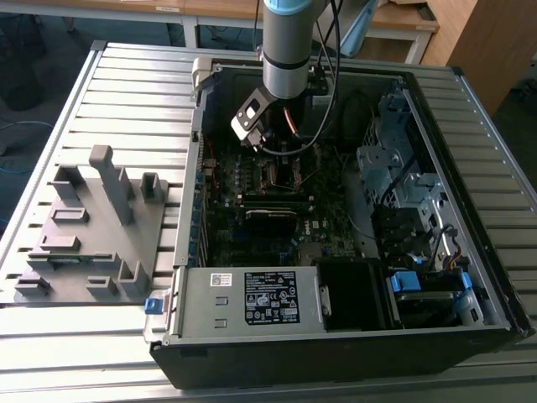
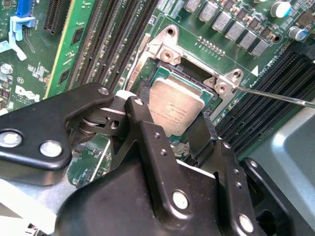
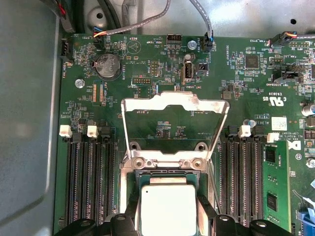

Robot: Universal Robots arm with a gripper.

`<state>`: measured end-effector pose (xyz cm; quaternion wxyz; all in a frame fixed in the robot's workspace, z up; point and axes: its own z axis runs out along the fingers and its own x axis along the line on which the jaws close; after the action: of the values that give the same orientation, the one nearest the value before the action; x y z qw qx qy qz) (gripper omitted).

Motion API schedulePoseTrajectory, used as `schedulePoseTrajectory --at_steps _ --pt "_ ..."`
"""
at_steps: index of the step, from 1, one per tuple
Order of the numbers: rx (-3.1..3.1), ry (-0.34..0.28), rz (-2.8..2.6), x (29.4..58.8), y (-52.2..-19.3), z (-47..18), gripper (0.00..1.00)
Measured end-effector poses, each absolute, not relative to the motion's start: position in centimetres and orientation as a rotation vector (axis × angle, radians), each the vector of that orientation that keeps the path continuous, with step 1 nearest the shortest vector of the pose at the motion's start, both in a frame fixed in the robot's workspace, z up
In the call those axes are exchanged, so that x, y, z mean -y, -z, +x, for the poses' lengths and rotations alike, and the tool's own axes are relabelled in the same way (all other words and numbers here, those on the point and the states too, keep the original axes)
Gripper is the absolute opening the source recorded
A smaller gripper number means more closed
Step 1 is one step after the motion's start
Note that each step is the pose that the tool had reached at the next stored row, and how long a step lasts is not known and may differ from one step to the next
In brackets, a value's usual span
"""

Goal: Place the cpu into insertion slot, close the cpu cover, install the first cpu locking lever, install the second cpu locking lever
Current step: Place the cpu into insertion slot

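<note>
Pincer (image 2: 175,105), blk: clamped on dull-grey metal square cpu (image 2: 178,113) at dark silver-rimmed insertion slot (image 2: 192,73). Advise: keep level, sq to rim.

Exterior view. Arm (image 1: 288,50): smooth grey cylinder, pale blue band at upper end. Black cables (image 1: 334,75) run down beside it. Camera block (image 1: 250,117) at wrist: silver-white housing, black face.

Second wrist view. Gripper (image 2: 172,105): matte black throughout, bulky rounded body, flat link plates (image 2: 44,132) with rounded corners. Silver round-head screws (image 2: 180,199) on body and plates; small black dimples in rows. Bare metal pivot (image 2: 96,123) between plates.
</note>
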<state>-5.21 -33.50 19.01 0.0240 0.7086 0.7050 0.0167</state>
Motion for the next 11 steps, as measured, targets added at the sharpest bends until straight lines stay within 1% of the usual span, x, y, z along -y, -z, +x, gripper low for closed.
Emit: schedulePoseTrajectory --at_steps 11 --pt "-2.182 -0.053 2.193 33.5 -19.04 -5.2 0.54"
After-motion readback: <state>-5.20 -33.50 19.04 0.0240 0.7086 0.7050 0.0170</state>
